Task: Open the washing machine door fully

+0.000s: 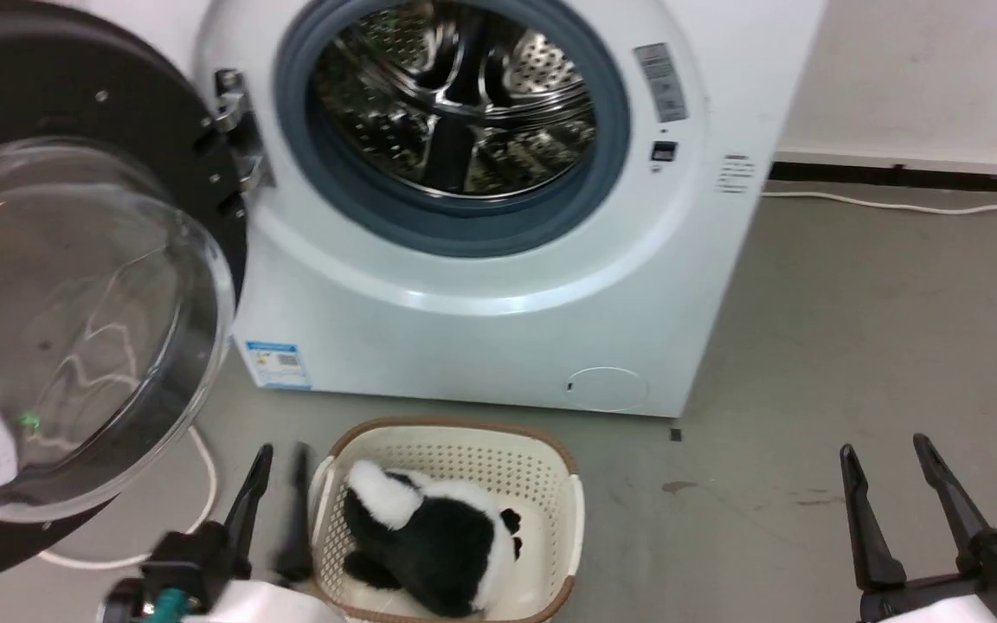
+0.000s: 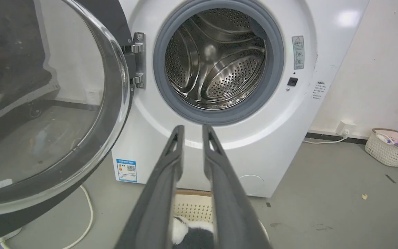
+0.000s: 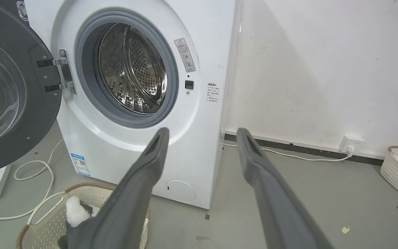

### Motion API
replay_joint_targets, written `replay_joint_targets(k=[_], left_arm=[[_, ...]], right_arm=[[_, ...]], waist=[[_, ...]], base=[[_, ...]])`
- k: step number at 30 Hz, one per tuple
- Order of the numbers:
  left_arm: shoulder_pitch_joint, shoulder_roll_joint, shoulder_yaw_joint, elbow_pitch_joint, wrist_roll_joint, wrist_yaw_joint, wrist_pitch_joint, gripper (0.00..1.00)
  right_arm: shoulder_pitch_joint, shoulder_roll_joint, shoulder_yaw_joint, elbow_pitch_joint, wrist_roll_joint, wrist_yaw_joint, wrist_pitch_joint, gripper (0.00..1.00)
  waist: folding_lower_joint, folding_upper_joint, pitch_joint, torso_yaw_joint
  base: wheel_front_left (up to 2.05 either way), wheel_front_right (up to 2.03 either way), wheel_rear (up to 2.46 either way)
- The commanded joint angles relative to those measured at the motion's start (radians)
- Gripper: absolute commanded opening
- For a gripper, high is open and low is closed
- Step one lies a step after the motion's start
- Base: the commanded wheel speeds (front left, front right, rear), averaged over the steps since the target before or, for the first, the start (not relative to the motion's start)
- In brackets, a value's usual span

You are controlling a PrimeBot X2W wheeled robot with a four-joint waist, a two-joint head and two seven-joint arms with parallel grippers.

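No wording is legible. The washing machine (image 2: 261, 152) carries a blue sticker (image 2: 126, 170) with a QR code at the lower left of its front. In the upper right of the left wrist view are a grey label (image 2: 298, 52) with a warning triangle and a block of small print (image 2: 318, 90).

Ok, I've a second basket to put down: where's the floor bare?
Bare floor lies right of the basket, between the washing machine and the right tool. Left is crowded: the open washing machine door overhangs a cable, the left tool beside the basket.
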State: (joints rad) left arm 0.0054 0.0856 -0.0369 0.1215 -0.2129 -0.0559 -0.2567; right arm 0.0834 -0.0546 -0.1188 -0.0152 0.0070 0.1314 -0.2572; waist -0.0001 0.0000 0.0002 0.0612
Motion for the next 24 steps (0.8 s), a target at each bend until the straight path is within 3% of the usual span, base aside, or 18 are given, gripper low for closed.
replay_joint_targets(k=[1,24], left_arm=[[0.016,-0.003,-0.007,0.003,0.009,0.001,-0.005,1.0],[0.05,-0.034,-0.076,0.034,0.085,0.04,-0.005,1.0]], right_arm=[[0.013,0.004,0.001,0.0,0.005,-0.001,-0.004,1.0],[0.036,0.004,0.011,0.049,0.029,-0.001,-0.005,1.0]], waist=[[0.0001,0.0,-0.008,-0.016],[0.0001,0.0,-0.018,-0.046]], base=[[0.0,0.0,0.0],[0.0,0.0,0.0]])
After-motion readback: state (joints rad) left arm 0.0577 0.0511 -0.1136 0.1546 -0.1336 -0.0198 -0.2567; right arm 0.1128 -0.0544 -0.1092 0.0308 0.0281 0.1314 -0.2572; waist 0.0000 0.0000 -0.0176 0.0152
